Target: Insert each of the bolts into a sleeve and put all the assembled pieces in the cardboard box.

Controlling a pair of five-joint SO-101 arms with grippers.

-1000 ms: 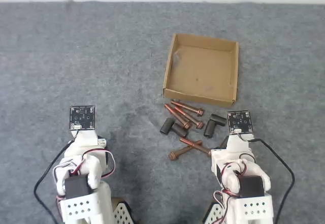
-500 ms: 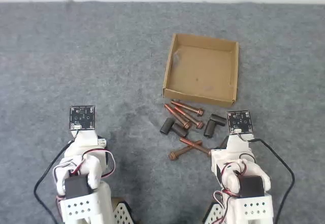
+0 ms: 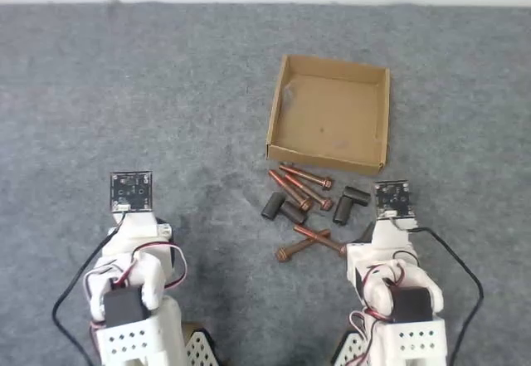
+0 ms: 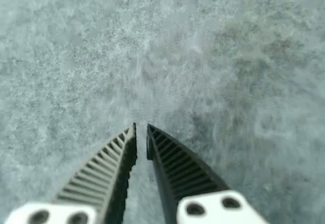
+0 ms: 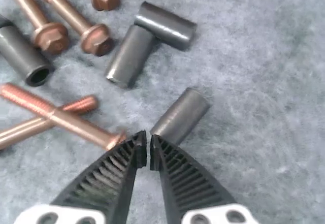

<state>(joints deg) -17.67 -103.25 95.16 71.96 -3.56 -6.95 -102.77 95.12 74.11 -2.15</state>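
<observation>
The cardboard box (image 3: 325,158) lies open on the grey carpet, nothing inside. Just before it are copper bolts (image 3: 304,176) and dark sleeves (image 3: 342,209), with two crossed bolts (image 3: 309,242) nearer the arms. In the right wrist view my right gripper (image 5: 144,148) is shut and holds nothing; its tips sit right beside the end of one sleeve (image 5: 181,116) and a crossed bolt (image 5: 61,117). Two touching sleeves (image 5: 130,56) and hex-headed bolts (image 5: 96,44) lie beyond. My left gripper (image 4: 140,133) is slightly open over bare carpet.
The left arm (image 3: 133,233) stands well to the left of the parts, the right arm (image 3: 390,241) directly beside them. Another sleeve (image 5: 21,55) lies by the bolt heads. Open carpet surrounds the box on the left and far sides.
Both arms' wrists have shifted very slightly; the left one moved a little up and left in the high view. Bolts, sleeves and box lie as before.
</observation>
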